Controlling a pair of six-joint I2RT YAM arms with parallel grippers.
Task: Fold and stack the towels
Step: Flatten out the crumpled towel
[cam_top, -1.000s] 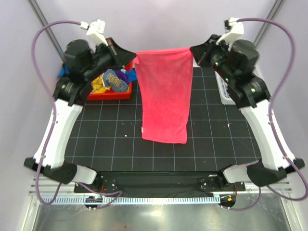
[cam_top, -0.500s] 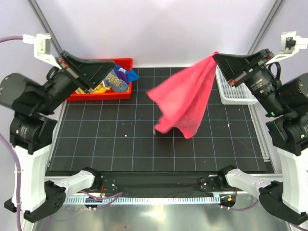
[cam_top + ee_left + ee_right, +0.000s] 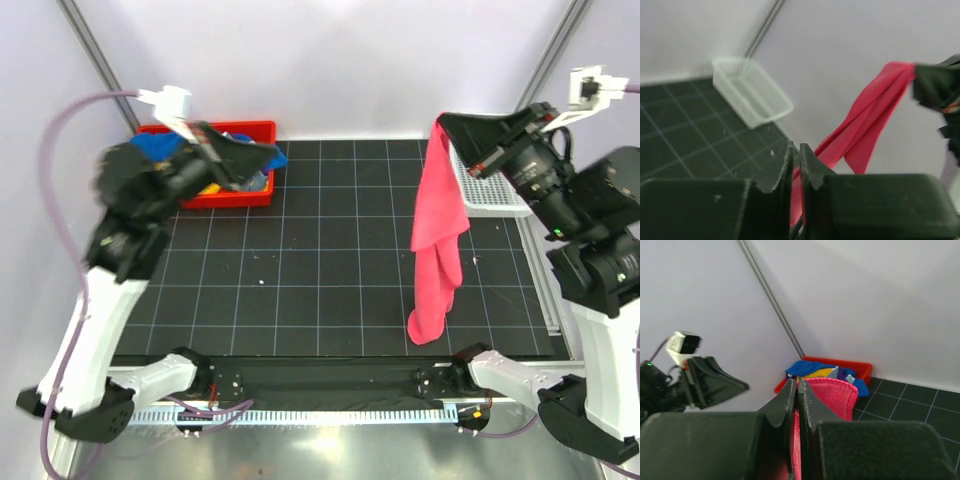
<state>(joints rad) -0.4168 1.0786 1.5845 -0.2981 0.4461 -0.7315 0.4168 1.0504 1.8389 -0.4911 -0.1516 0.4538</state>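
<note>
- R. pincer (image 3: 447,122): clenched on one top corner of the hot pink towel (image 3: 438,230), raised at far right, just beside the white mesh basket (image 3: 492,196).
- Towel: hung as a narrow twisted rope from that single corner. Lower end hangs free over the tabletop (image 3: 320,270) near the front edge, right of centre.
- L. pincer (image 3: 262,153): held in the air above the right end of the red bin (image 3: 228,197). Jaws are seen nearly together in the wrist view, w/ nothing between them; well apart from the towel.
- Other towels (image 3: 812,369) (blue, yellow, purple): heaped in the bin, not yet folded.
- Handling (judged): cloth is light, limp and not fragile, and no shape is kept when hung from one pt. The pile is not slippery, so a thin pinch is deemed enough.
- Grip pts (judged): a 2nd hold is called for at the neighbouring corner, found by following the hem down from the held one. W/ both corners drawn apart, the sheet would be spread for folding.
- Risk (judged): several layers would be caught by a pinch into the bunched middle.
</note>
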